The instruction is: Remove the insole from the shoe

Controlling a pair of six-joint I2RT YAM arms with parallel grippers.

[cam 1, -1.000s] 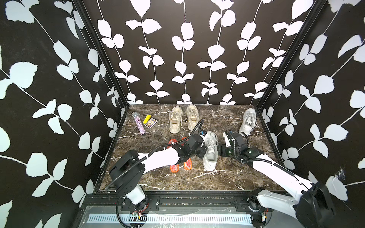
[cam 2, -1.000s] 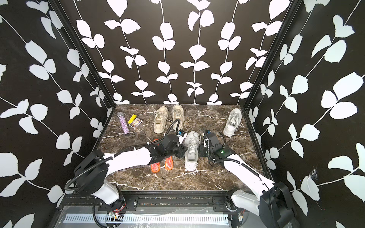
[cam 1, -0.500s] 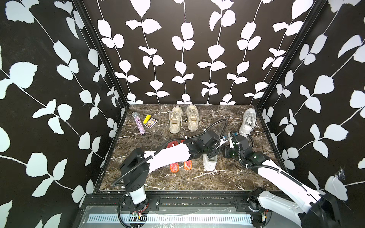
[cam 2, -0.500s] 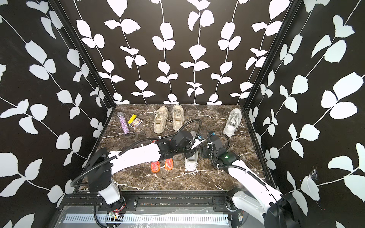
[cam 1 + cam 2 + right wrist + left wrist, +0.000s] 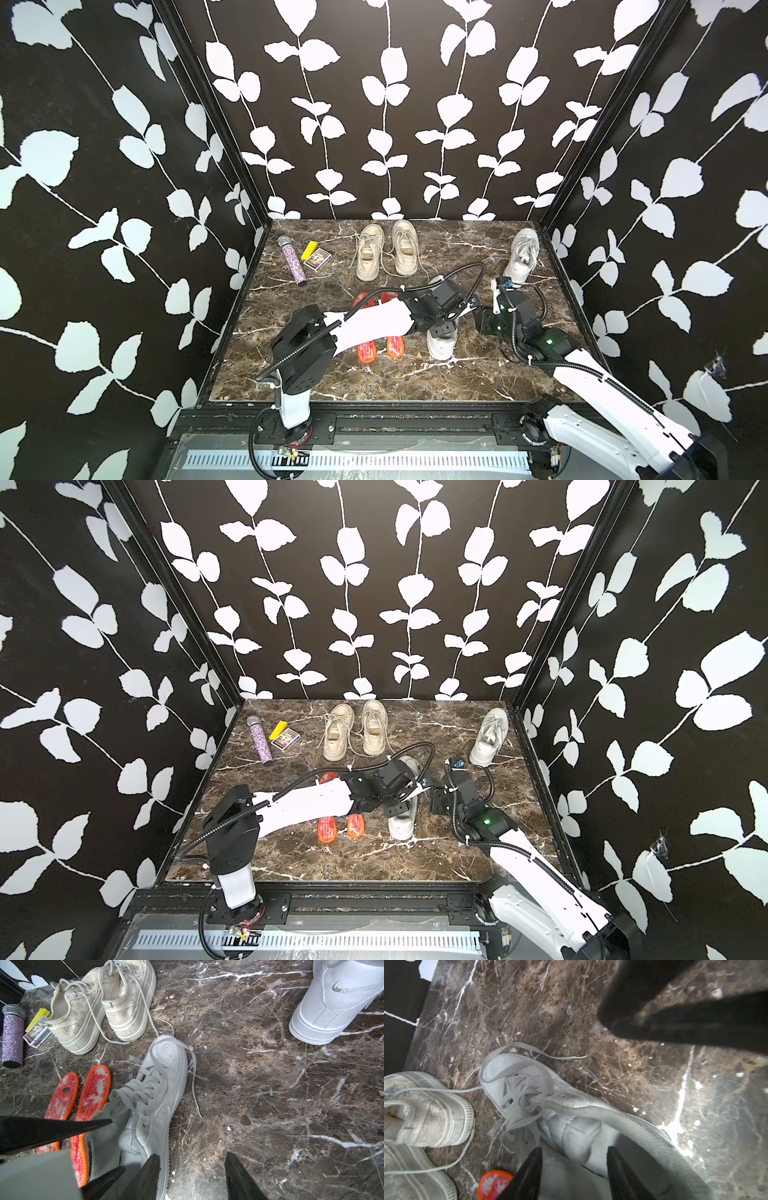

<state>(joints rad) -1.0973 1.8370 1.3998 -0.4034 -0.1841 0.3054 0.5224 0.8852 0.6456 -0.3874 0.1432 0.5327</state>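
Shoe: white trainer lying mid-table on the marble top, toe pointing away from the robot.
Left gripper: poised over the shoe's opening, jaws parted.
Insole: not seen lifted out of the shoe; contact unclear.
Right gripper: jaws apart, empty, just beside the heel.

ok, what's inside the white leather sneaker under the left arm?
Only pale grey fabric shows, between the left gripper's open jaws; insole or lining, unclear. The padded tongue and laces hide the toe end.
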